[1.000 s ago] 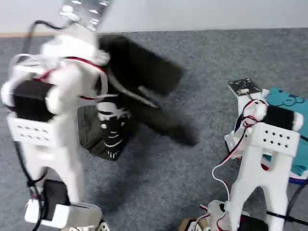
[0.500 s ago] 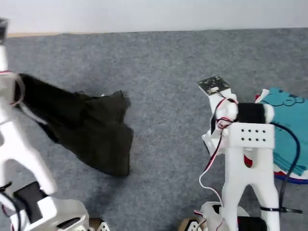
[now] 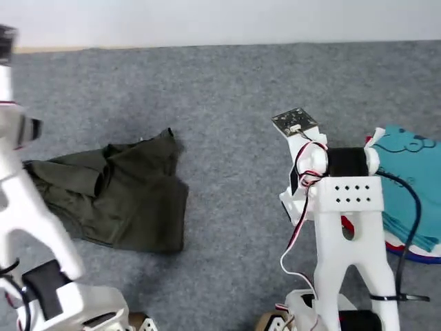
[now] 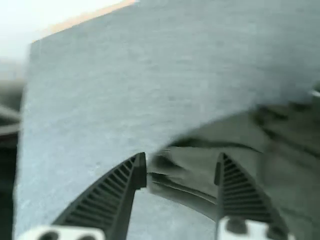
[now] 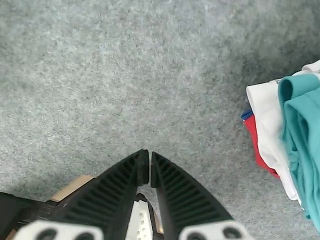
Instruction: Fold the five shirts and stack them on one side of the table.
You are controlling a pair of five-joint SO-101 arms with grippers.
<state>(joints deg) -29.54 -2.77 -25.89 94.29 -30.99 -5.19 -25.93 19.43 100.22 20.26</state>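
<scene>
I judge the job mostly done: a stack (image 3: 412, 181) of shirts, teal on top, sits at the bench (image 3: 234, 103) edge. The dark shirt (image 3: 117, 196) lies rumpled, unfolded, well apart from that stack. My left gripper (image 4: 182, 170) is spread over it; my right gripper (image 5: 150, 165), near the stack, is pressed together.

Olive, teal and grey on the table.
The crumpled shirt (image 3: 127, 200) is dark olive green, and the table cover (image 3: 227, 103) is flecked grey. The teal shirt (image 3: 413, 186) carries a darker line print and lies over white, red and blue layers. The left gripper (image 4: 182, 169) and right gripper (image 5: 150, 162) are black and ribbed.
</scene>
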